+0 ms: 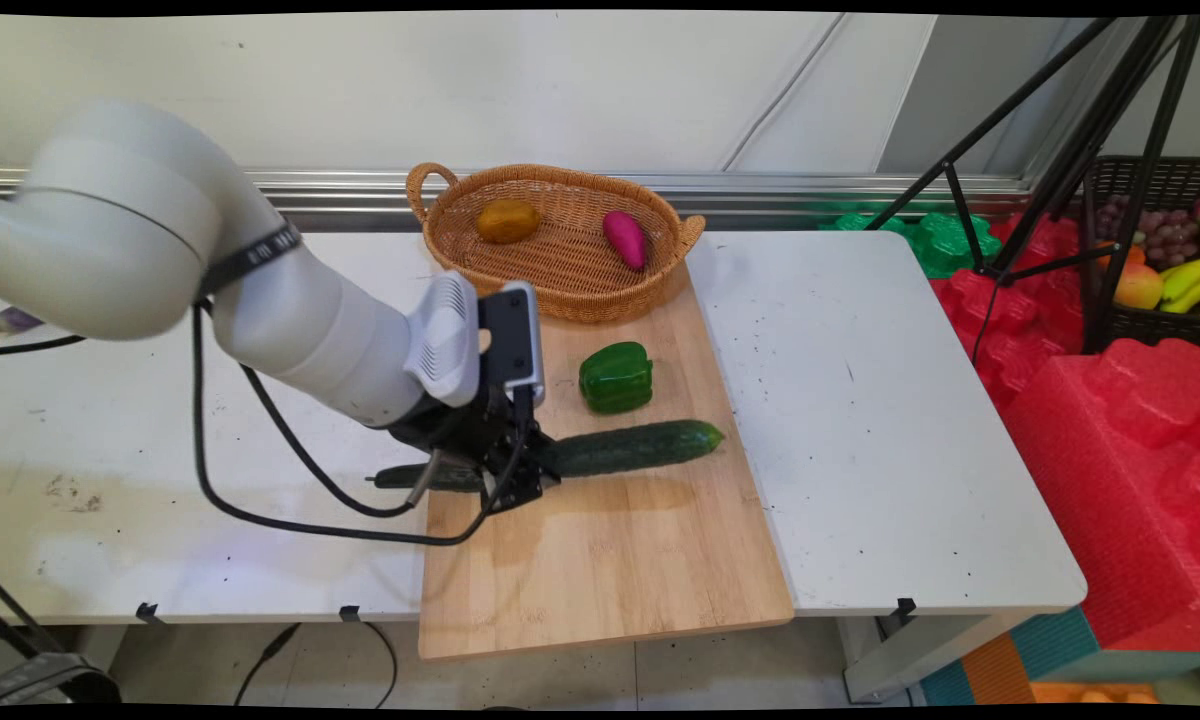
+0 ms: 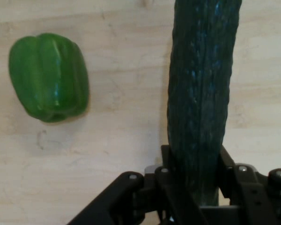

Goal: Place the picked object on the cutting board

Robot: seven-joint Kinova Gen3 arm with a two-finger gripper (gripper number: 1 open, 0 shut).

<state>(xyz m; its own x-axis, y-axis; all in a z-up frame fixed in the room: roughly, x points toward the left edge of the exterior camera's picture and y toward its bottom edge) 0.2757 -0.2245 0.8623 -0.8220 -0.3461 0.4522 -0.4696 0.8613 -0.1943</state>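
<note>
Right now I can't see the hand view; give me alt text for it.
The gripper has its jaws closed around one end of a dark green cucumber lying on a wooden cutting board. A green bell pepper sits apart, upper left.

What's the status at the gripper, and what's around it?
Gripper shut on long dark green cucumber, low over wooden cutting board. Green bell pepper beside it, apart. Woven wicker basket behind.

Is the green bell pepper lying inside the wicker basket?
No, the green bell pepper lies on the wooden cutting board, in front of the wicker basket.
</note>
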